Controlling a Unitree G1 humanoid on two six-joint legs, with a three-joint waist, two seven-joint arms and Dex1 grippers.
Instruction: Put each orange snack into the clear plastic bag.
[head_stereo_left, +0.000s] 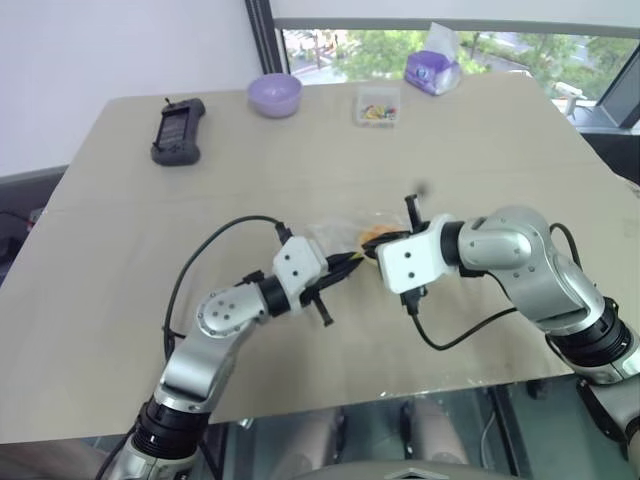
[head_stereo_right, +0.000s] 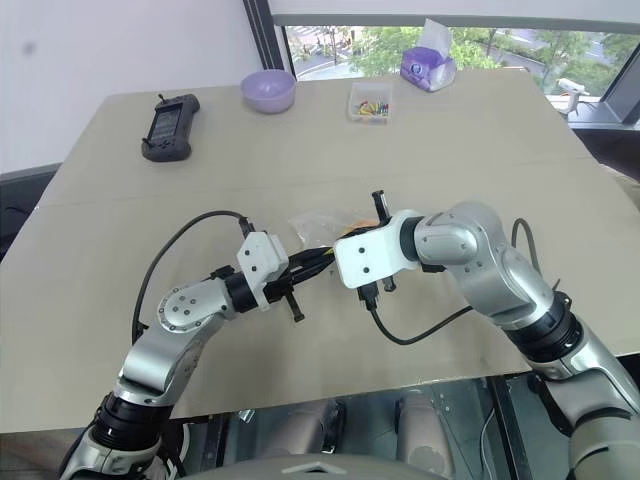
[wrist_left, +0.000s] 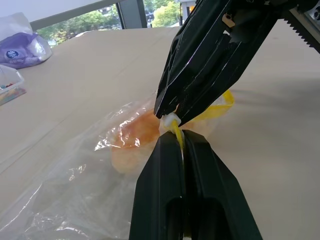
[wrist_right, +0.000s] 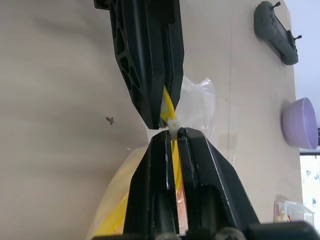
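Note:
The clear plastic bag (wrist_left: 75, 190) lies crinkled on the table's middle, with its yellow seal strip (wrist_left: 220, 107) raised between both grippers. The orange snack (wrist_left: 134, 136) sits inside the bag, seen through the plastic, and also shows as an orange patch (head_stereo_left: 376, 236) behind the grippers. My left gripper (wrist_left: 178, 136) is shut on the seal strip. My right gripper (wrist_right: 172, 134) meets it tip to tip and is also shut on the strip, right by a small white slider (wrist_right: 173, 123). The arms hide most of the bag in the head views.
At the table's far side stand a purple bowl (head_stereo_left: 275, 95), a black handheld controller (head_stereo_left: 178, 130), a small clear box of colourful bits (head_stereo_left: 378, 106) and a purple tissue pack (head_stereo_left: 432, 68). The table's near edge (head_stereo_left: 400, 390) runs just under my arms.

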